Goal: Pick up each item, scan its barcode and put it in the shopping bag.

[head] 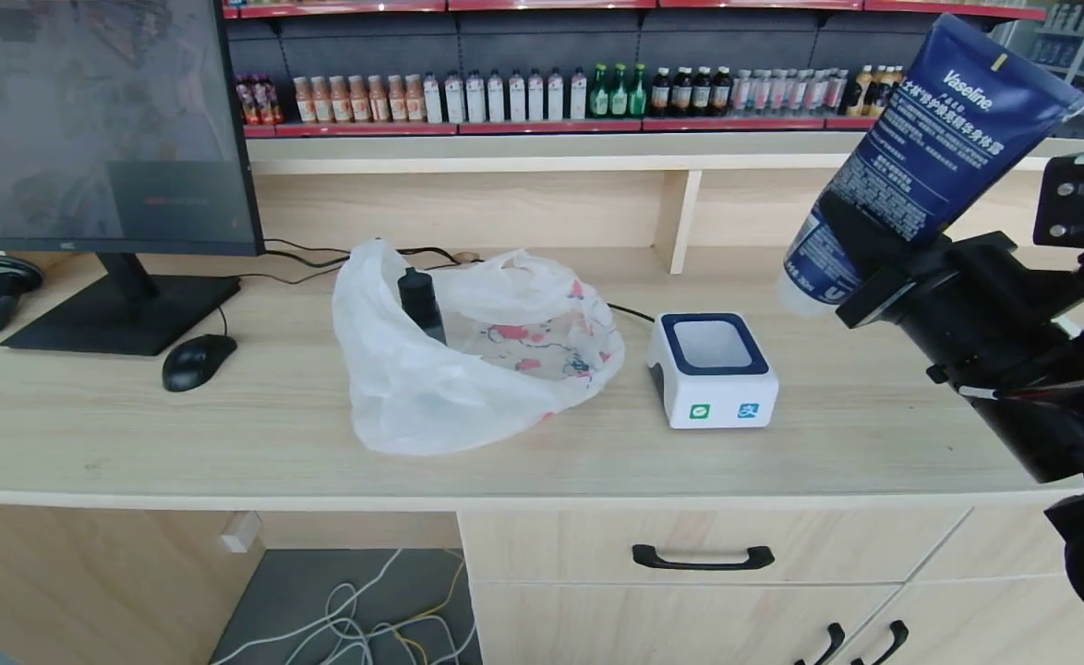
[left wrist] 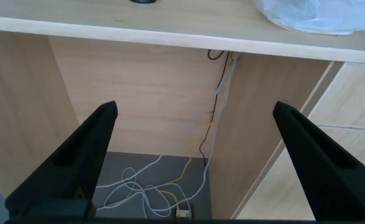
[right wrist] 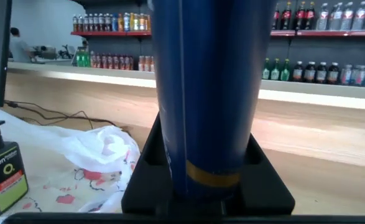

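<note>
Since the right tool [head: 867, 266] grips the blue tube [head: 934, 129] at upper right, well off the scanner [head: 713, 365], it should bring the printed face square over the scanner window and hold briefly. Left tool [left wrist: 194, 111]: wide open, about level with the surface [left wrist: 107, 18].

Left end effector [left wrist: 194, 107] has black wedge fingers [left wrist: 76, 160].

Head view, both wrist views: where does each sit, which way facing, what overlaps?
Head view: on the head, facing forward and down at the counter; right arm at right, right tool clamping the blue tube.
Left wrist view: about counter height, facing the cables in the bay; left tool open.
Right wrist view: above the counter, facing past the blue tube to the bottle shelves.
Shared: shopping bag in all three.
</note>
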Tool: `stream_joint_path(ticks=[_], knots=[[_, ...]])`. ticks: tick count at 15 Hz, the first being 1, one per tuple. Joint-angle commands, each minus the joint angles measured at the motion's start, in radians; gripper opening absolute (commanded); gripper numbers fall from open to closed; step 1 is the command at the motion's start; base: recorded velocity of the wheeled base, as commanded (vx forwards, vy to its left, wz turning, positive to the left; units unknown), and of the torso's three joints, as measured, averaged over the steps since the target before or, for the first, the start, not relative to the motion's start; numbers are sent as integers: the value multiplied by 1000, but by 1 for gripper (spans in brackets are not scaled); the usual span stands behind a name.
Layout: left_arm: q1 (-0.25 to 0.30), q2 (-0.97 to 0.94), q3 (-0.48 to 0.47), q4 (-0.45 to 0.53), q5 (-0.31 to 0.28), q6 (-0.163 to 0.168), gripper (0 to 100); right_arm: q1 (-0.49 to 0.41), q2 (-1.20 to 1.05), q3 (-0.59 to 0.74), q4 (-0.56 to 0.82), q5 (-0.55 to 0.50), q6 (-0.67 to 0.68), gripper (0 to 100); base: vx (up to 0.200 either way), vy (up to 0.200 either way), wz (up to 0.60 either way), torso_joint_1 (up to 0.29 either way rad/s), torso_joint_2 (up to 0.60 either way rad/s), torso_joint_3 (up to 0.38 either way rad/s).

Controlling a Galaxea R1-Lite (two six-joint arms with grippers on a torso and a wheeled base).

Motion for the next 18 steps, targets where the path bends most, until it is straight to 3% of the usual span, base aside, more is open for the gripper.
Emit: stream_joint_path(ticks=[1,4,6,13,18], knots=[[0,0,0,-2,0,0,100,-4,4,-8,-4,17,0,0,0,0,0,0,0,0],[0,0,0,-2,0,0,100,-3,87,-15,-4,123,-57,0,0,0,0,0,0,0],[0,0,0,-2,0,0,100,-4,145,-34,-4,221,-172,0,0,0,0,0,0,0],[0,0,0,-2,0,3,100,2,237,-72,-4,264,-482,0,0,0,0,0,0,0],[0,0,0,-2,0,2,100,30,263,-97,-4,312,-620,0,0,0,0,0,0,0]])
